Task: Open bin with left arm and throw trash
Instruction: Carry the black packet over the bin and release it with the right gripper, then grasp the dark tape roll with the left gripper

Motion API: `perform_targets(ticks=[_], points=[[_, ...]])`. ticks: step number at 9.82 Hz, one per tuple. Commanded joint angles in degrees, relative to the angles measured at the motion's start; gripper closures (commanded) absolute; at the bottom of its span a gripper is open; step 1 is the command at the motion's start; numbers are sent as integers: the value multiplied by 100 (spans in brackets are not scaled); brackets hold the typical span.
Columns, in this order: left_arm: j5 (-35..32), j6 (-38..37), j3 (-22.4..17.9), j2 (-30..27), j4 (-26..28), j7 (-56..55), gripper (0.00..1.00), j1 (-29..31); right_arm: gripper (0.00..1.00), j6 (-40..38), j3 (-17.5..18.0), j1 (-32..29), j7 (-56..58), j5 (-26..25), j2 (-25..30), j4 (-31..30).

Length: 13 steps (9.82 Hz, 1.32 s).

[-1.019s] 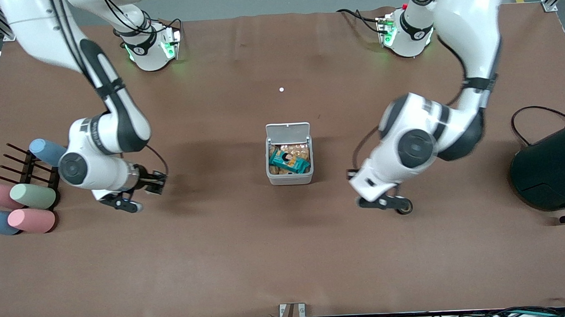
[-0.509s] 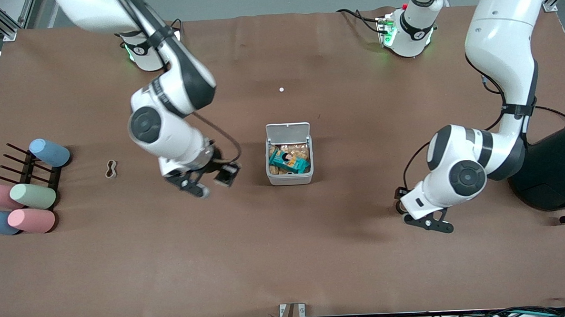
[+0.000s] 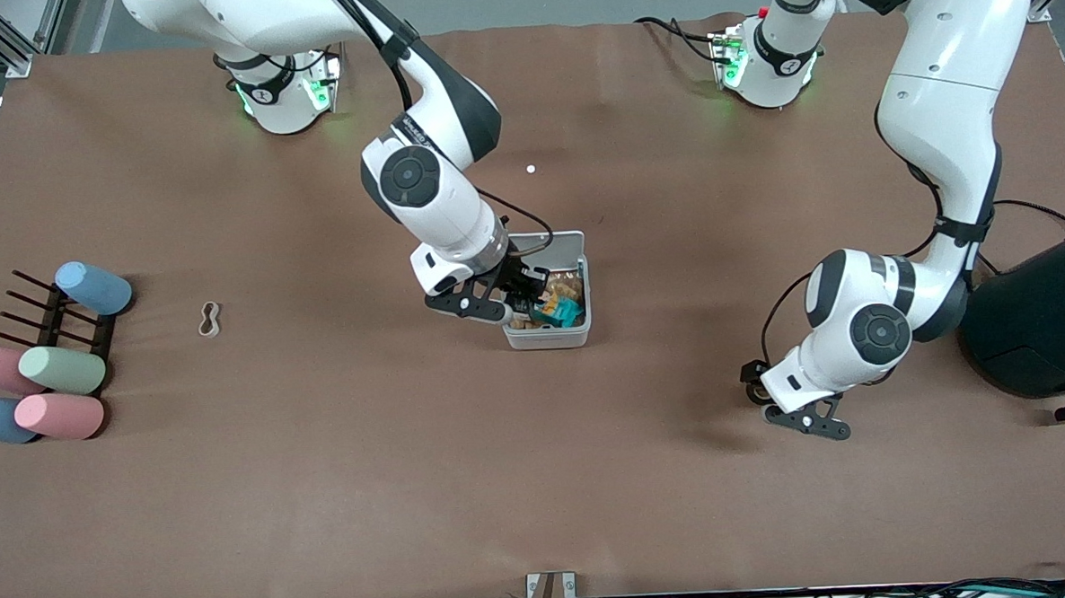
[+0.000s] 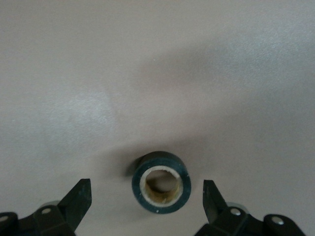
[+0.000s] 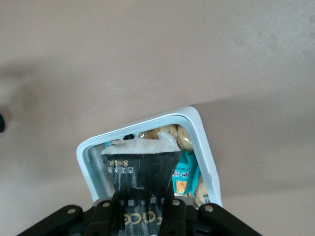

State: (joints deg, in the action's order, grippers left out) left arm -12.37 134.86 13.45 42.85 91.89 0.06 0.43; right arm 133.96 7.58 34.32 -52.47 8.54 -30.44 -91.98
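The white bin (image 3: 579,333) stands mid-table with no lid on, and several snack packets lie inside. My right gripper (image 3: 516,300) is shut on the black printed packet (image 5: 140,179) and holds it over the bin's open top (image 5: 91,162). My left gripper (image 3: 805,417) is low over the table toward the left arm's end, open. The black tape roll (image 4: 161,182) sits on the table between its fingers (image 4: 78,194), touching neither, and shows in the front view (image 3: 754,394) too. The beige rubber-band loop (image 3: 210,319) lies toward the right arm's end.
Pastel cups (image 3: 60,391) and a black rack (image 3: 48,316) sit at the right arm's end. A big dark teal cylinder (image 3: 1046,321) stands at the left arm's end, close to my left arm's elbow. A small white dot (image 3: 531,169) lies farther from the camera than the bin.
My right arm swung from the cup rack to over the bin, carrying the black packet. My left gripper moved off toward the left arm's end and is still moving.
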Motion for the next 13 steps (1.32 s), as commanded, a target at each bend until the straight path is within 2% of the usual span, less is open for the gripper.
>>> perform_targets(ticks=[1,2,3,4,6,7,8,9,11,12,13], points=[[7,268,17,57,118,-59,1,1,87,-124,-46,66,53,-168,-180,119],[7,338,17,65,171,-59,2,1,41,-99,-46,66,27,-281,-277,137],[7,417,17,83,224,-67,6,9,1,-72,-46,118,18,-378,-287,137],[7,444,17,83,259,-67,19,9,0,-72,-46,197,1,-431,-295,137],[7,436,17,57,268,-50,68,18,0,-90,-46,180,0,-432,-287,154],[7,410,17,22,268,-32,85,18,0,-142,-46,128,-8,-415,-261,154],[7,357,87,-83,260,-93,95,-17,0,-160,-116,-56,-26,-345,-165,154],[7,-52,331,-345,216,-564,97,-104,0,-482,-142,-475,-104,-327,115,154],[-20,-1228,972,-567,-317,-1827,100,-384,0,-1413,-134,-1476,-27,-318,529,58],[-46,-1539,1071,-567,-581,-2652,100,-734,0,-1774,-143,-1942,357,-326,652,-125],[-38,-1568,1089,-559,-732,-3339,100,-1086,0,-1847,-143,-2556,1283,-335,784,-518]])
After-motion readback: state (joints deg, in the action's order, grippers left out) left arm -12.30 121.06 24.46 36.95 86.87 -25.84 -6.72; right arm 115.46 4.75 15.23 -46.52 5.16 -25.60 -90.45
